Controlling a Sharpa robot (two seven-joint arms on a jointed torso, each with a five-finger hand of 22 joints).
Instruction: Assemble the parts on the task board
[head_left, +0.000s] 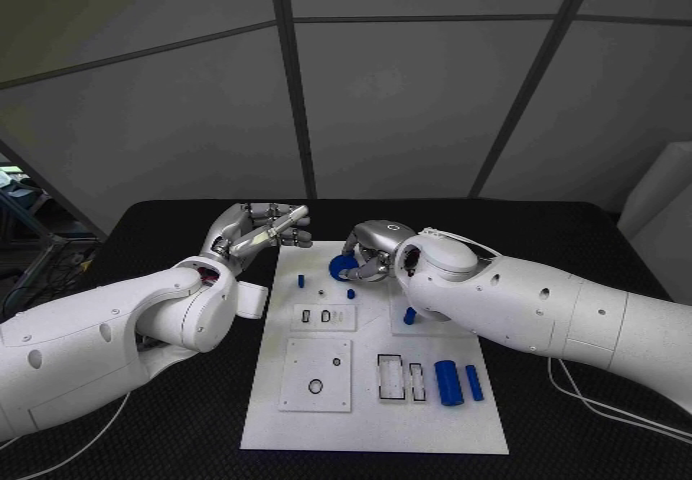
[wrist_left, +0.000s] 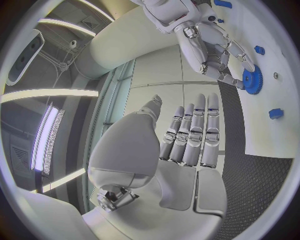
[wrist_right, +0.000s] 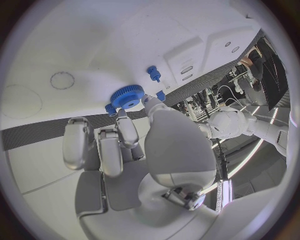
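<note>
Head view, from the left: the left hand (head_left: 260, 232) is raised beside the far left corner of the white task board (head_left: 289, 425) — fingers straight and close together, holding nothing. At the board's far edge the right hand (head_left: 378, 252) pinches a blue gear (head_left: 343, 267) between fingertips and thumb, the gear on or just over the board. Nearer, two blue cylinders (head_left: 459, 381) lie by the right edge
</note>
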